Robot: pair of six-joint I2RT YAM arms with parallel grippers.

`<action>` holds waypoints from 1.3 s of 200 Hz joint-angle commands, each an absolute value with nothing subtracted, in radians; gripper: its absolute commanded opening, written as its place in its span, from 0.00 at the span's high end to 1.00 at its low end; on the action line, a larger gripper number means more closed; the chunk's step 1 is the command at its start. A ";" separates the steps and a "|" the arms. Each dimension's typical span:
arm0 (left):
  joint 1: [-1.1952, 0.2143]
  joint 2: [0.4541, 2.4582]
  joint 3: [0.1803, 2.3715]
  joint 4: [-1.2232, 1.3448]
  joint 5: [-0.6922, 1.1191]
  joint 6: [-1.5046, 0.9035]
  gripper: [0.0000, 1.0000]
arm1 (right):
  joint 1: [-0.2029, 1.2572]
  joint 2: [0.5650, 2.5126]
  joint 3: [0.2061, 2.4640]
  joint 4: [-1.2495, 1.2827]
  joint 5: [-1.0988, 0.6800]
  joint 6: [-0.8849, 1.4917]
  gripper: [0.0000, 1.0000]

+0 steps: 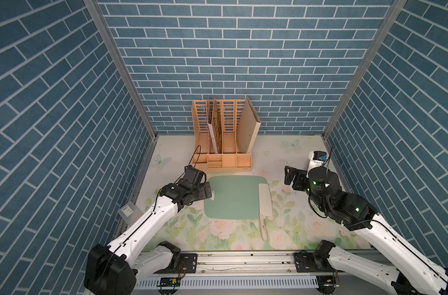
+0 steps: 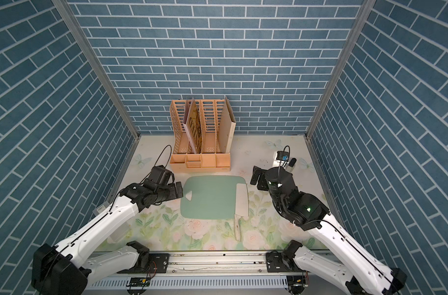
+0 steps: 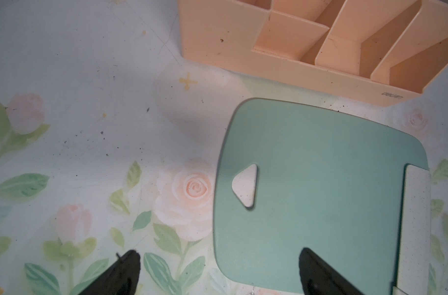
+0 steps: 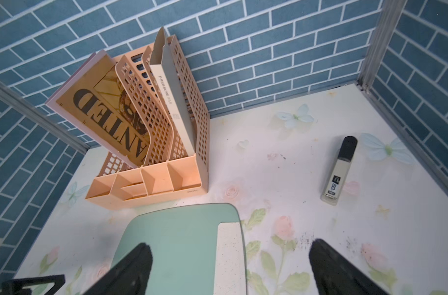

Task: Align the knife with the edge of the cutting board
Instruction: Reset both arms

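Right wrist view: knife (image 4: 230, 265) lies along board (image 4: 179, 229) edge; my right gripper (image 4: 230, 245) spread, empty. Alignment looks done; next, lift clear.

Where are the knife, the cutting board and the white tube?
knife (image 1: 265, 200), in a top view, middle of blade.
cutting board (image 1: 231, 198), in a top view, bare green centre.
white tube (image 4: 339, 171), right wrist view, pale body.

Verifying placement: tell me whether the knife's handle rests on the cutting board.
No: the knife has only its blade on the cutting board; its handle juts past the near edge onto the floral table cover.
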State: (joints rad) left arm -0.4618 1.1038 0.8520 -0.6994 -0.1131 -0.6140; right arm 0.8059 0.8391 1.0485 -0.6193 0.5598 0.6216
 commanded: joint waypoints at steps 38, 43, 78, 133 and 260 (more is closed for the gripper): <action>-0.470 1.066 0.841 -0.718 -0.145 -0.622 0.00 | 0.676 0.862 0.913 -0.497 0.582 0.523 0.00; -0.469 1.064 0.841 -0.718 -0.146 -0.623 0.00 | 0.665 0.872 0.903 -0.487 0.580 0.520 0.00; -0.470 1.050 0.841 -0.712 -0.155 -0.627 0.00 | 0.529 0.917 0.836 -0.394 0.488 0.486 0.00; -0.468 1.001 0.836 -0.686 -0.121 -0.603 0.00 | 0.340 1.006 0.770 -0.359 0.351 0.490 0.01; -0.469 1.160 0.819 -0.377 -0.304 -0.552 0.00 | 0.213 1.132 0.631 -0.124 0.173 0.397 0.01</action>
State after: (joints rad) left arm -0.4633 1.1576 0.8192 -0.4892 -0.1707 -0.5922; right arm 0.2161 1.1484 0.6533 -0.2199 0.2295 0.4522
